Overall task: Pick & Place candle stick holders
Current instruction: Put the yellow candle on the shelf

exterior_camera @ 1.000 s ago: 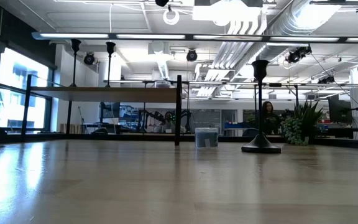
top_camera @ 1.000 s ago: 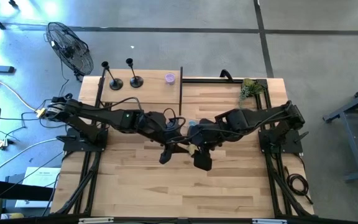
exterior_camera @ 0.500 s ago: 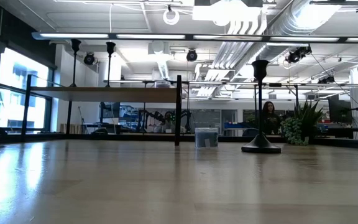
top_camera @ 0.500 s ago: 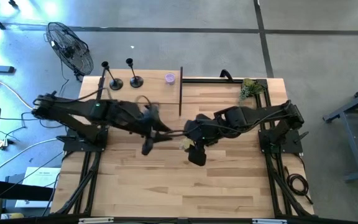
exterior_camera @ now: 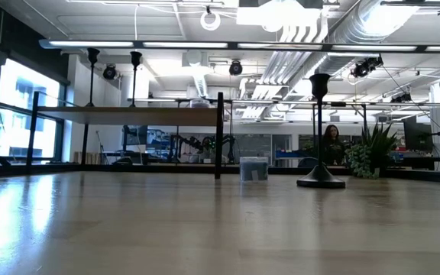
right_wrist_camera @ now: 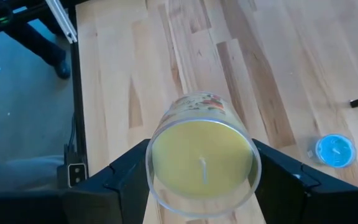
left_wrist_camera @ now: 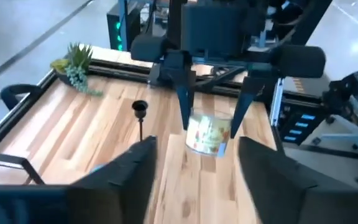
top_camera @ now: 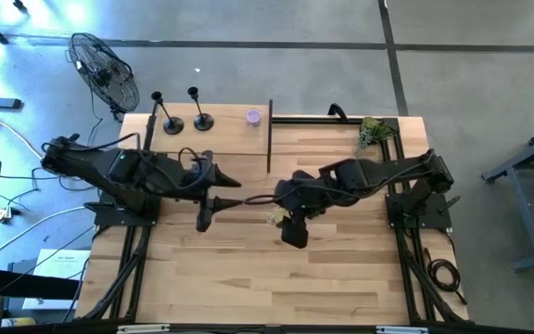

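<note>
Since our left fingers have opened empty and drawn back from the jar, our right fingers alone grip it; holder untouched.

both arms reach toward table centre, left gripper fingers spread, right gripper clamped.

Jar candle, plant, fan.

Overhead, tabletop and two wrist cameras share the wooden table.
</note>
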Controlling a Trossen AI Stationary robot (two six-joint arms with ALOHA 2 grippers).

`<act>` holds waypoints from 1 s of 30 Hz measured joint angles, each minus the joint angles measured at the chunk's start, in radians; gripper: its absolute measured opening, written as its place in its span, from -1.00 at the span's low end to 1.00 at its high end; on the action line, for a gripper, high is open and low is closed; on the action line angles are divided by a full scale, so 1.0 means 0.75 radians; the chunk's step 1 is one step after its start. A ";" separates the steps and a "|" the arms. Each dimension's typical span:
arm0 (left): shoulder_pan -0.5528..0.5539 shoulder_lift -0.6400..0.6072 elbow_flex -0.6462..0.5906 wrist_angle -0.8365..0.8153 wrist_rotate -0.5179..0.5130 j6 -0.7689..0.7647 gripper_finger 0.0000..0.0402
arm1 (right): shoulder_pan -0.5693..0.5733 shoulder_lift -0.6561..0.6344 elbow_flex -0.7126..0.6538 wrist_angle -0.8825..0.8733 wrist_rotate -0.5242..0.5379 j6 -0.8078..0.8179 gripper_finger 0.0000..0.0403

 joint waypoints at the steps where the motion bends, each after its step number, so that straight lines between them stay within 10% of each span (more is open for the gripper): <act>1: 0.001 0.004 0.000 -0.005 0.006 0.000 0.21 | 0.000 0.000 0.000 0.001 0.000 0.000 0.10; 9: 0.001 0.033 -0.001 -0.012 0.110 0.002 0.96 | 0.001 0.000 -0.002 0.001 0.000 0.000 0.10; 30: 0.004 0.312 -0.015 0.147 0.032 0.145 0.74 | 0.002 0.000 -0.003 0.030 0.004 -0.025 0.10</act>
